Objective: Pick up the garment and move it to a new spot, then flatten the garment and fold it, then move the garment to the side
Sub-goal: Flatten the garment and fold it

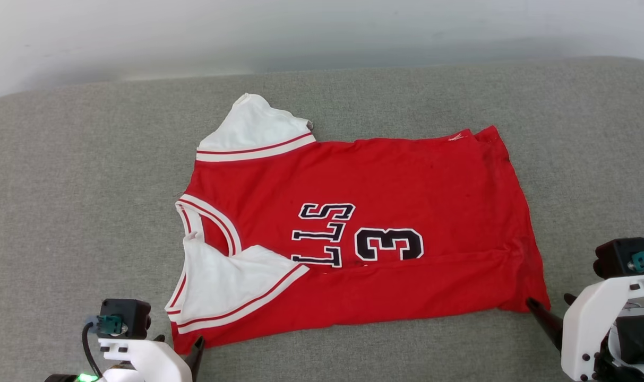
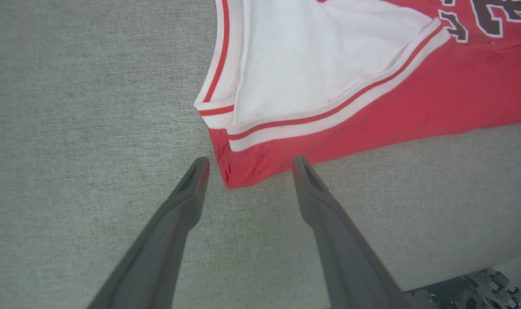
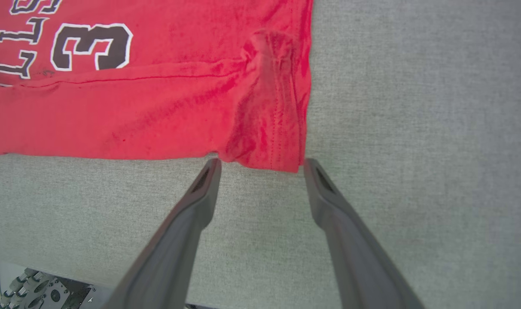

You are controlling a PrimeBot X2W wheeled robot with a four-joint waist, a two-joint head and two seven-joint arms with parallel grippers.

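Observation:
The garment (image 1: pixel 380 175), a red jersey with white sleeves, striped trim and black lettering, lies flat on the grey padded surface (image 1: pixel 88 159). Its neck points left, and its near long edge is folded over onto the number. My left gripper (image 1: pixel 178 345) stands open at the near left corner. In the left wrist view that red corner (image 2: pixel 239 171) lies between the spread fingertips of the left gripper (image 2: pixel 250 165), ungripped. My right gripper (image 1: pixel 549 301) is open at the near right hem corner. In the right wrist view its fingertips (image 3: pixel 215 165) stop just short of the garment's (image 3: pixel 157 116) crumpled hem.
A pale wall (image 1: pixel 322 32) rises behind the grey surface's far edge. Bare grey fabric stretches left, right and in front of the garment. The surface's near edge and part of the robot's base (image 2: pixel 479 287) show low in both wrist views.

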